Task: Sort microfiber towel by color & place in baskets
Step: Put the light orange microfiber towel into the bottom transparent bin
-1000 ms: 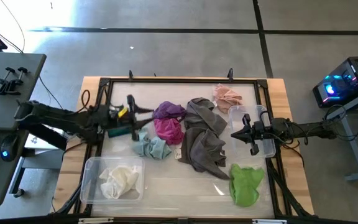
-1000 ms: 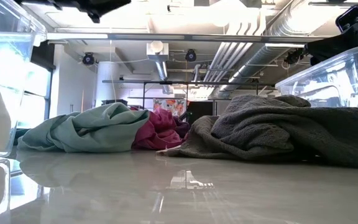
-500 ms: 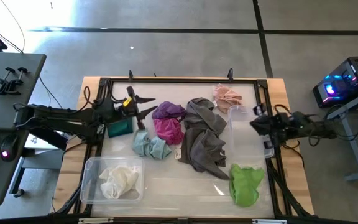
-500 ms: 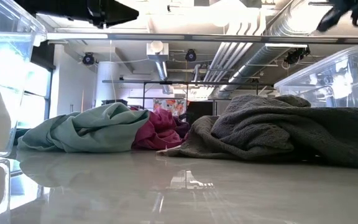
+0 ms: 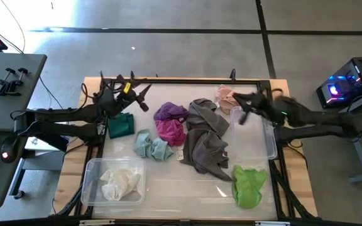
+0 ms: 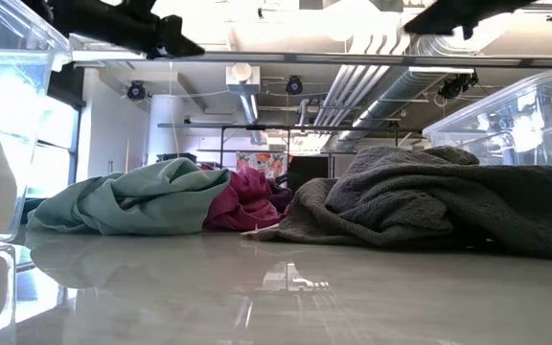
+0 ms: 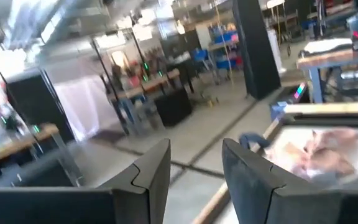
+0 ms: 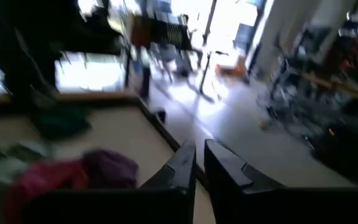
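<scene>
The right gripper point(image 5: 242, 108), fingers almost pressed together and empty, hovers above the pink towel point(image 5: 229, 96); descending this narrow, it could skid off.

A grey towel point(image 6: 448, 196) lies at three o'clock, a pale blue towel point(image 6: 127, 201) at nine, a magenta one point(image 6: 247, 203), possibly touching both, between.

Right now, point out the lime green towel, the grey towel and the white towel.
lime green towel point(image 5: 249, 184), high view, middle of the cloth.
grey towel point(image 5: 207, 138), high view, middle folds.
white towel point(image 5: 119, 182), high view, centre, inside the wide bin.
</scene>
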